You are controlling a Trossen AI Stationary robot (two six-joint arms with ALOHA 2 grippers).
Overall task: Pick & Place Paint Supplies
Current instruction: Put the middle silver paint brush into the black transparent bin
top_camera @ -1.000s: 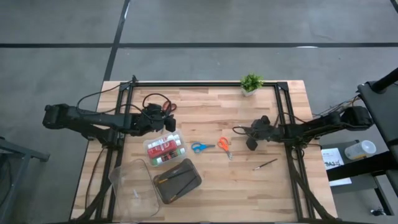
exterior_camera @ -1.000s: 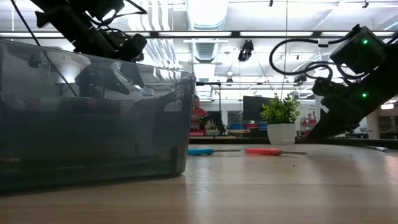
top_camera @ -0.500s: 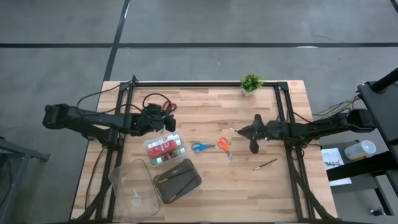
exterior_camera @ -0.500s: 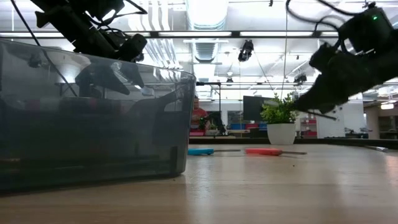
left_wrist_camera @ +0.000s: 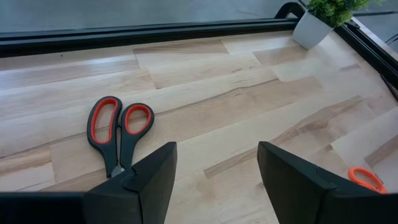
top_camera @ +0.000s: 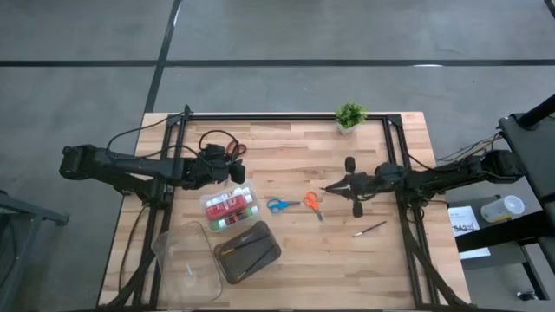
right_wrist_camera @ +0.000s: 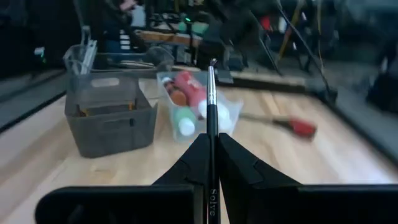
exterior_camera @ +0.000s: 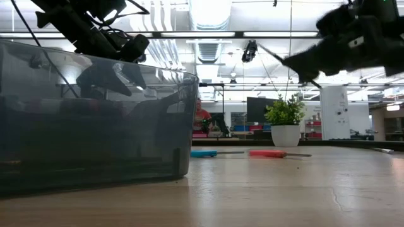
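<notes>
My right gripper [top_camera: 338,187] hovers above the table right of the orange scissors [top_camera: 312,201], shut on a thin brush [right_wrist_camera: 211,102] that points toward the table's left. My left gripper [left_wrist_camera: 214,180] is open, above the table near the red-handled scissors [left_wrist_camera: 118,127], which lie flat. The blue scissors [top_camera: 277,205] also lie flat. The paint tubes [right_wrist_camera: 186,99] lie in a clear box [top_camera: 230,208]. A second brush [top_camera: 370,229] rests on the table. More brushes lie in the dark grey case [top_camera: 247,251]. My right gripper pinches the brush's dark shaft [right_wrist_camera: 211,146] between its two fingers, with the shaft running along them. The fingers come about level from the table's right. The metal ferrule and bristle tip [right_wrist_camera: 213,63] stick out ahead, lifted clear of the table.
A small potted plant [top_camera: 350,115] stands at the far edge. An empty clear box [top_camera: 186,260] sits near the table's front left, with the dark grey case filling the low view's left side. Black frame rails run along the table's sides. Bare wood lies between the scissors and the near edge.
My right gripper has risen and tipped from pointing down to about level, pointing toward the table's left, staying shut on the brush. The brush has gone up with it and now lies nearly level in the air.
</notes>
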